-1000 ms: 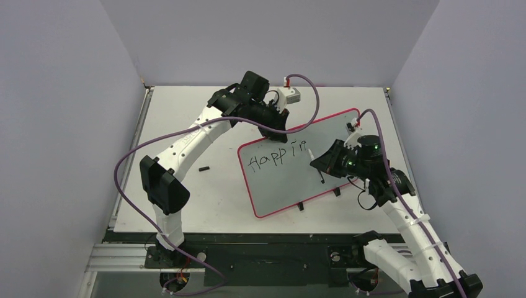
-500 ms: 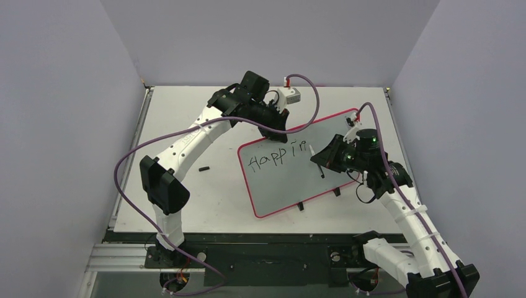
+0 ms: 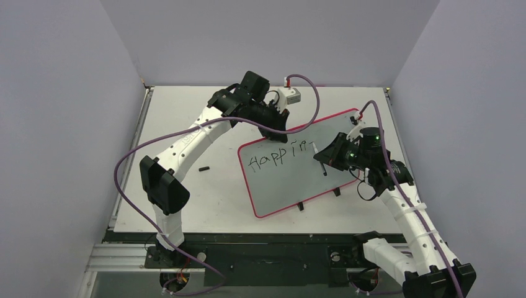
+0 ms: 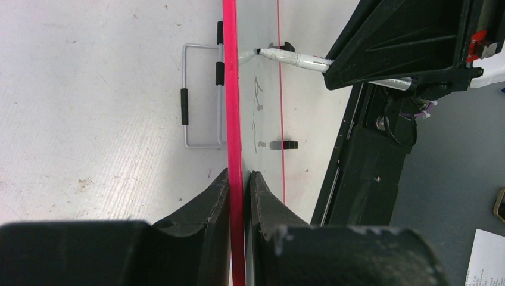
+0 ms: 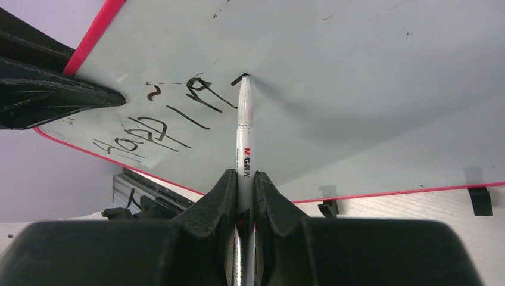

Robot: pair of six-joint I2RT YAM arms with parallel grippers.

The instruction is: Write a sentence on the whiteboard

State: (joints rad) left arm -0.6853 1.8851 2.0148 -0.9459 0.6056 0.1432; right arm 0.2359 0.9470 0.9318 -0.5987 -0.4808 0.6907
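Top view: large white rectangular whiteboard with thin red rim (image 3: 288, 186) sits on the pale counter (image 3: 186, 205), right of centre, skewed so its long edge runs from 8 o'clock up to 2 o'clock; it appears propped on a thin wire stand with black sleeves (image 4: 199, 95) behind it rather than lying flat.

Left arm (image 3: 186, 146) reaches to the board's 11 o'clock edge; wrist view shows the left jaws narrow and clamped on the red rim, one on each face; judged purpose: to steady the board against the pen's push.

Right arm (image 3: 403, 208) comes in from 3 o'clock; the right jaws are closed on the barrel of a slim white marker with black tip (image 5: 245, 131), gripped well back from the tip so the writing end shows clear; the tip touches the board face.

Black handwritten lettering (image 3: 273, 158) runs along the upper part of the board, reading roughly "Happi" plus further strokes; the tip sits at its 3 o'clock end, beside a short fresh stroke; judged: sentence partly written, much of the board bare.

Small black stick-like item (image 3: 203, 168) lies on the counter at 9 o'clock of the board, well apart; possibly the cap; cannot confirm.
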